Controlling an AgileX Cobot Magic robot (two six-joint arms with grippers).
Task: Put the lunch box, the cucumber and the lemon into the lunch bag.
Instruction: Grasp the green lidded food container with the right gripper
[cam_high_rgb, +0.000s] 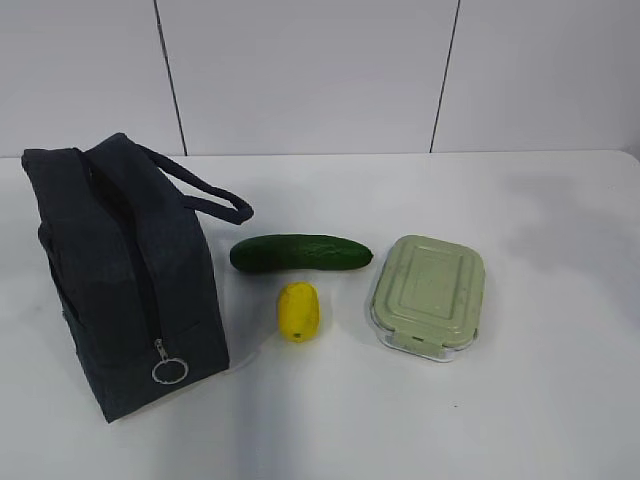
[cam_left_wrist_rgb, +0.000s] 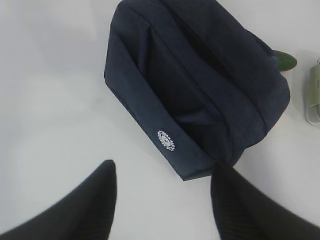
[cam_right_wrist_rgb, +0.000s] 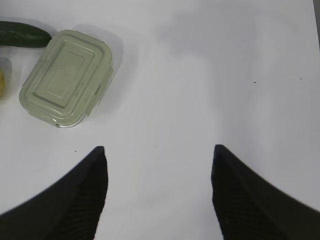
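Observation:
The dark navy lunch bag (cam_high_rgb: 120, 280) stands at the left of the white table, zipper open, its silver ring pull (cam_high_rgb: 169, 371) at the near end. The dark green cucumber (cam_high_rgb: 300, 252) lies right of the bag. The yellow lemon (cam_high_rgb: 298, 311) sits in front of the cucumber. The lunch box (cam_high_rgb: 428, 294) with sage-green lid sits right of both. My left gripper (cam_left_wrist_rgb: 162, 167) is open and empty above the table beside the bag (cam_left_wrist_rgb: 200, 85). My right gripper (cam_right_wrist_rgb: 157, 150) is open and empty, apart from the lunch box (cam_right_wrist_rgb: 67, 77). Neither gripper shows in the exterior view.
The white table (cam_high_rgb: 540, 400) meets a white panelled wall (cam_high_rgb: 320, 70) at the back. The cucumber's tip shows in the left wrist view (cam_left_wrist_rgb: 286, 60) and in the right wrist view (cam_right_wrist_rgb: 22, 34). The bag handles (cam_high_rgb: 205, 190) droop toward the cucumber.

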